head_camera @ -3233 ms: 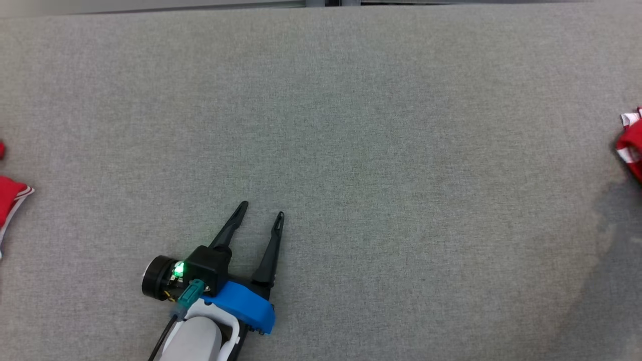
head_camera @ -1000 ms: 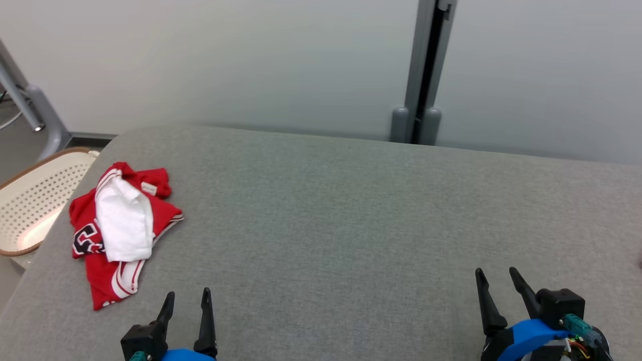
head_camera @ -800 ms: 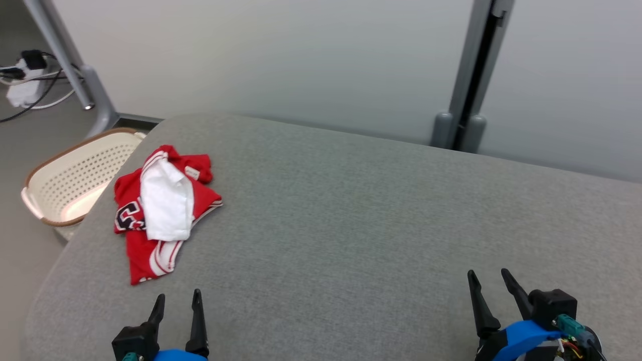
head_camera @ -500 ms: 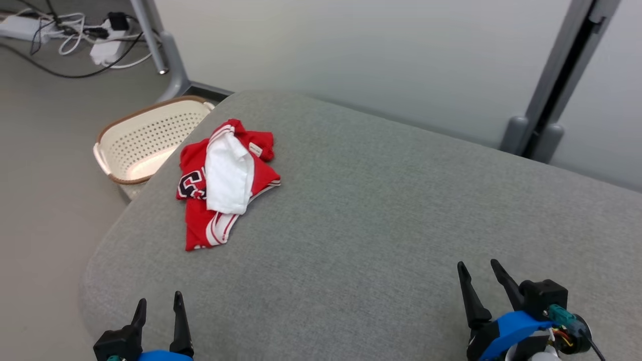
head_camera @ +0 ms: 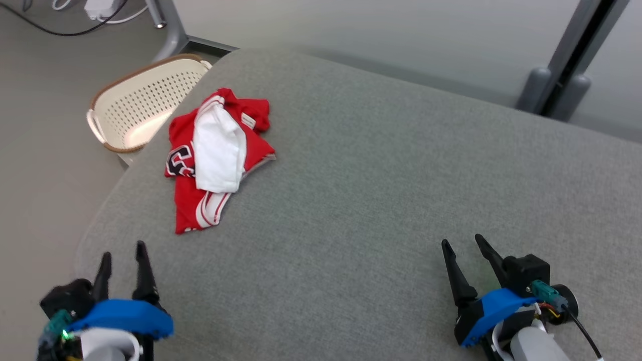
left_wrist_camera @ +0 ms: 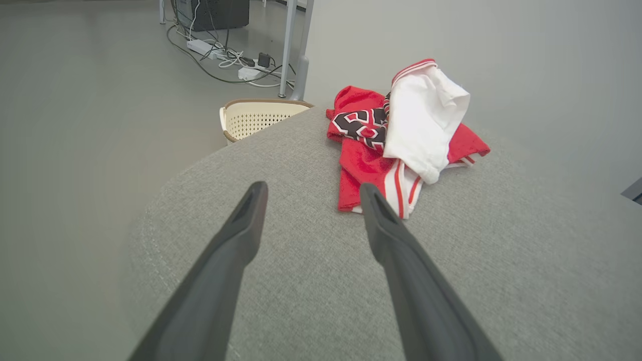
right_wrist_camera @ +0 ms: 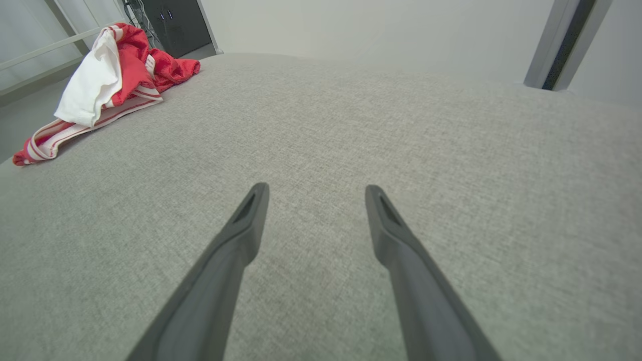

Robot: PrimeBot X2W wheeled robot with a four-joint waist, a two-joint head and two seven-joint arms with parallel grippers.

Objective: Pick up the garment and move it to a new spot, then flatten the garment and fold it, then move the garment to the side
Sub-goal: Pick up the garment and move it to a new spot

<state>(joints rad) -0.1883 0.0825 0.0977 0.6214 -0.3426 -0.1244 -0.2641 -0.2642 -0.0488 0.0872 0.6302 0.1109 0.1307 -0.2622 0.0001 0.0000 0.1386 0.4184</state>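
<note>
Garment (head_camera: 218,155) crumpled on grey surface (head_camera: 376,175), left end effector (head_camera: 123,250) and right end effector (head_camera: 461,239) spread wide, empty

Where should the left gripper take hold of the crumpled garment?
Probably the white fold humped atop the garment: it stands proud, so it can be pinched. The open left gripper should come from the near side, where it is closest.
</note>
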